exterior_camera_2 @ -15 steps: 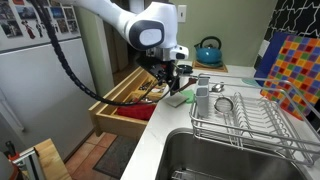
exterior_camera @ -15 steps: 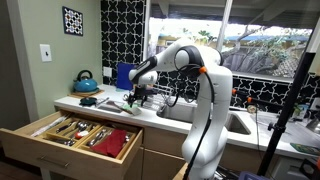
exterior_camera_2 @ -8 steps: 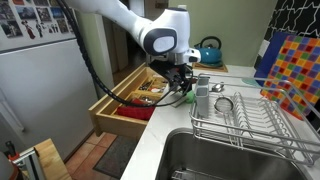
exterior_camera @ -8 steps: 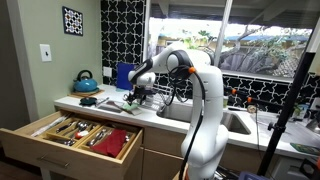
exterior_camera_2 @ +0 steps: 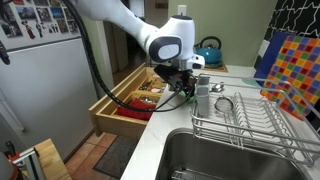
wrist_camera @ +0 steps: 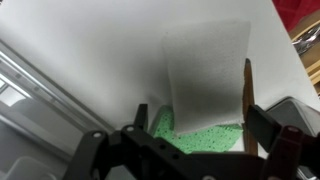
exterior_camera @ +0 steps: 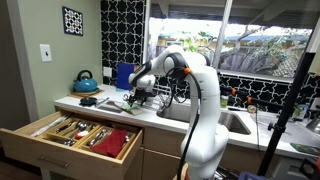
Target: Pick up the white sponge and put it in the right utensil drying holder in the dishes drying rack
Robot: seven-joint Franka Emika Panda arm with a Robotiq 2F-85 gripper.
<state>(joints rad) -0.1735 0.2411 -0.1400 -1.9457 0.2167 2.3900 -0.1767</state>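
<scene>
In the wrist view the jaws are seen spread wide apart, with nothing clamped between them. Between their tips a green scouring pad (wrist_camera: pixel 200 140) is found lying on the white counter (wrist_camera: pixel 90 50). Just beyond the pad and touching it, the white sponge (wrist_camera: pixel 205 65) is laid flat as a pale rectangular block. A thin wooden stick (wrist_camera: pixel 247 90) is set along its side. In an exterior view the jaws are held low over the counter, just beside the dishes drying rack (exterior_camera_2: pixel 250 118). The rack's grey utensil holder (exterior_camera_2: pixel 203 97) is the part nearest to them. An open wooden drawer (exterior_camera_2: pixel 128 100) is seen below the counter edge. Farther back a blue kettle (exterior_camera_2: pixel 208 50) is stood.
</scene>
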